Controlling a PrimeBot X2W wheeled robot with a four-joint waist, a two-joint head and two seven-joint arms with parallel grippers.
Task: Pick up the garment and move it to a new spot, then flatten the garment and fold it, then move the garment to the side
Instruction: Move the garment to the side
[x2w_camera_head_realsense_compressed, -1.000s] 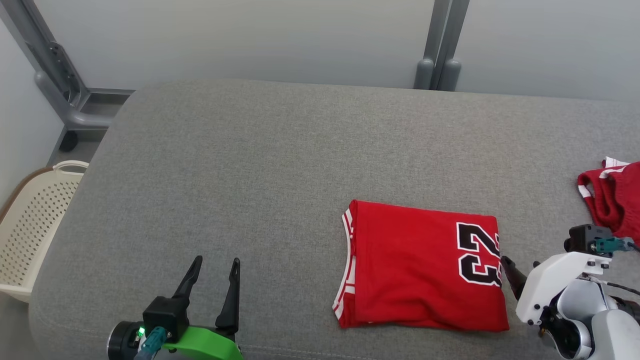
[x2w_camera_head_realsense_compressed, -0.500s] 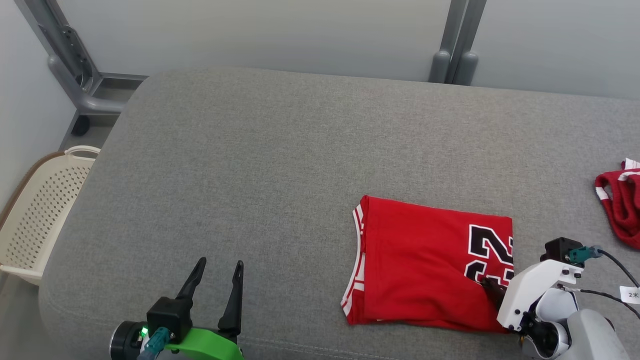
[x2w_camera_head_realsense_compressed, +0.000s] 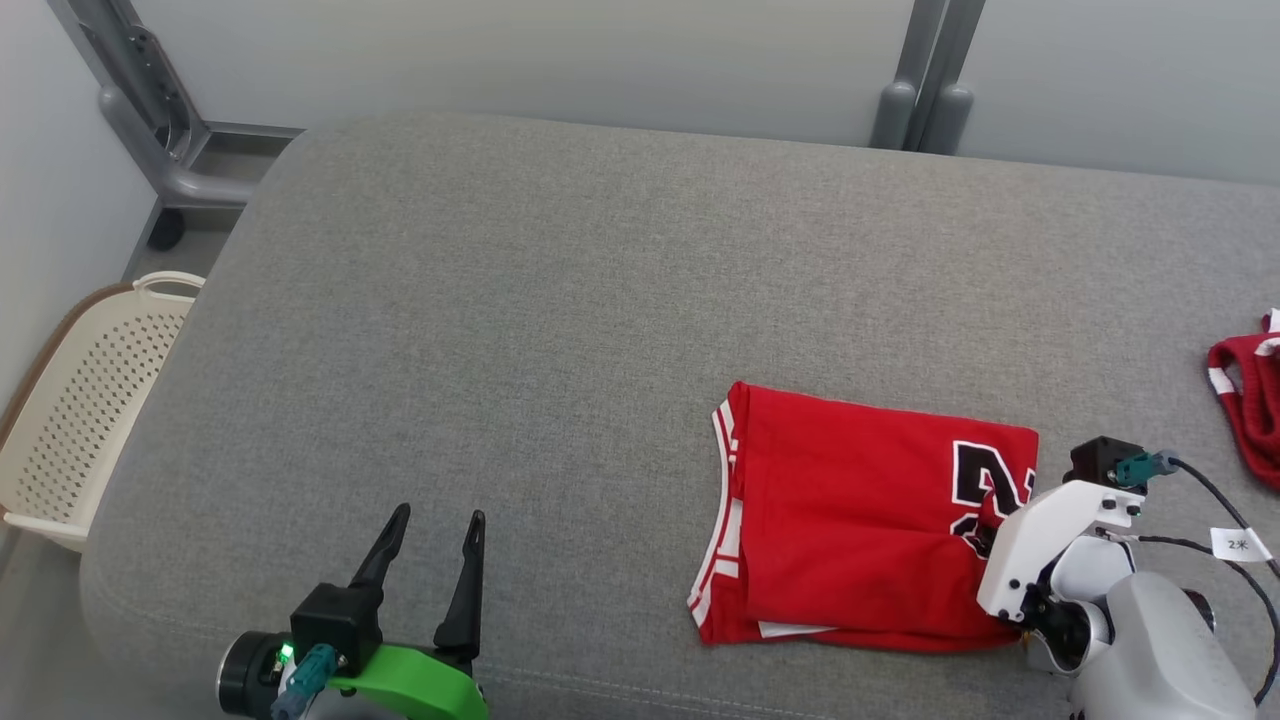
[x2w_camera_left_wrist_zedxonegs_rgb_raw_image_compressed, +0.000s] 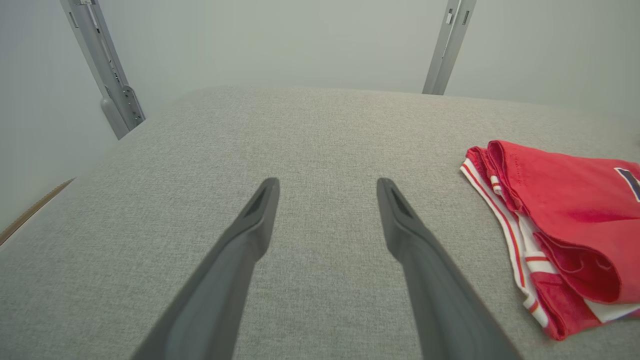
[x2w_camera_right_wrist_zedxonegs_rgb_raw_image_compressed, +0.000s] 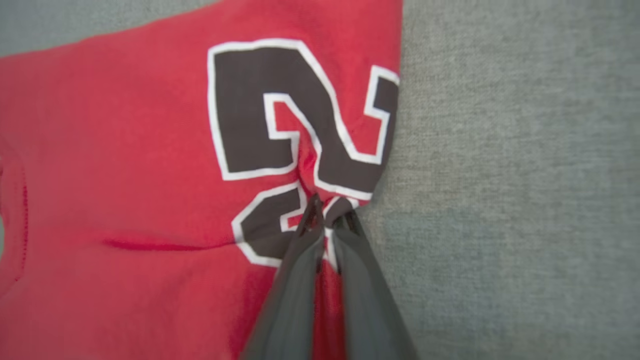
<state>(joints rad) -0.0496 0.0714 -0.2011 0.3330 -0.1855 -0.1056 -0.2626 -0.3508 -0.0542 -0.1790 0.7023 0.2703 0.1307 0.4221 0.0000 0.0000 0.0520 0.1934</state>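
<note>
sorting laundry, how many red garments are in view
2: a folded red jersey with black numbers, front right; a crumpled red-and-white garment at the far right edge, partly cut off.

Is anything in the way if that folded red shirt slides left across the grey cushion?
Nothing visible blocks it. The right claw pinches the shirt at its numbered edge. Leftward, just the open left claw over the cushion near its front edge; another red garment lies to the right.
</note>
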